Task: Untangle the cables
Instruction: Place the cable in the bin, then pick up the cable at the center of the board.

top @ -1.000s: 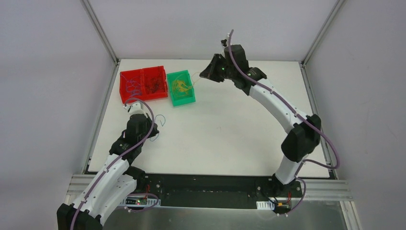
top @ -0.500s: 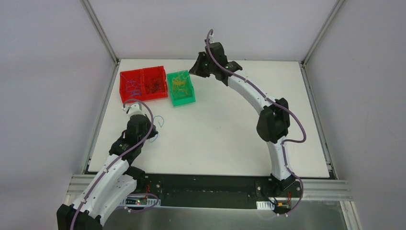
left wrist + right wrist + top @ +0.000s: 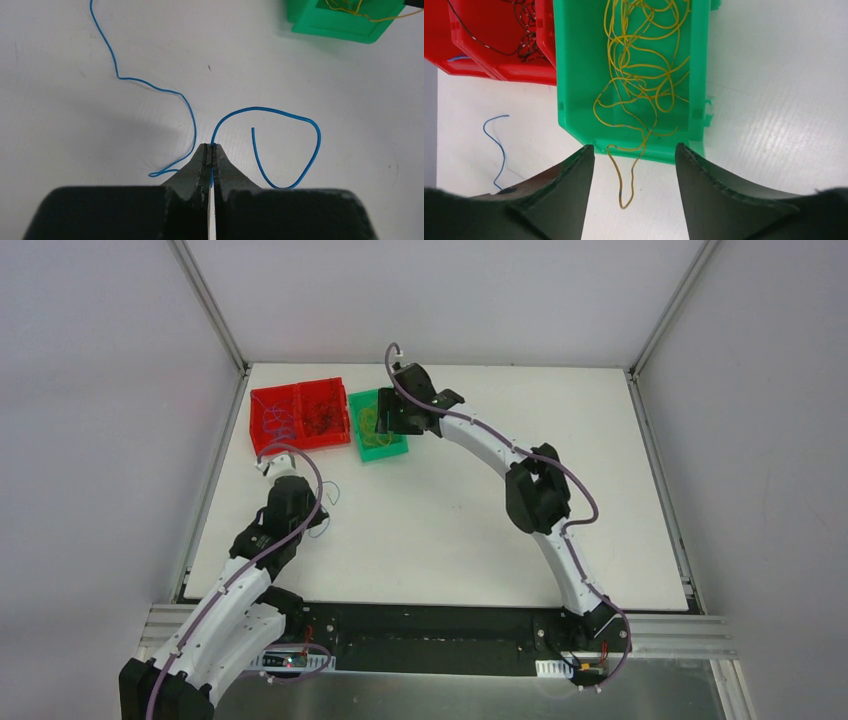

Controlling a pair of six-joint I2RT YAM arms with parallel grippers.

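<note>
**Right arm swings over the green bin, hand empty**

The yellow wires [image 3: 644, 75] lie in a loose heap inside the green bin [image 3: 700, 65]. One loop spills over the bin wall closest to the right hand [image 3: 634, 147] and sticks up in the air. A second ago that hand was off to the right of the bin with a yellow strand trailing from it. It has since swept left and now hangs directly above the bin with its fingers spread wide and nothing between them. I judge that the strand has been dropped in with its own colour, so the yellow sorting looks close to finished apart from the stray loop.

The blue wire [image 3: 270, 109] is still out on the tabletop, left of and nearer than the green bin. The left hand [image 3: 211, 155] is closed on it partway along. One end curls round to the right and the other wanders off to the far left. This arm has barely moved. The red bin [image 3: 544, 30], just left of the green one, holds dark wires [image 3: 524, 20], and the blue wire probably belongs in the red bin beyond it.
</note>
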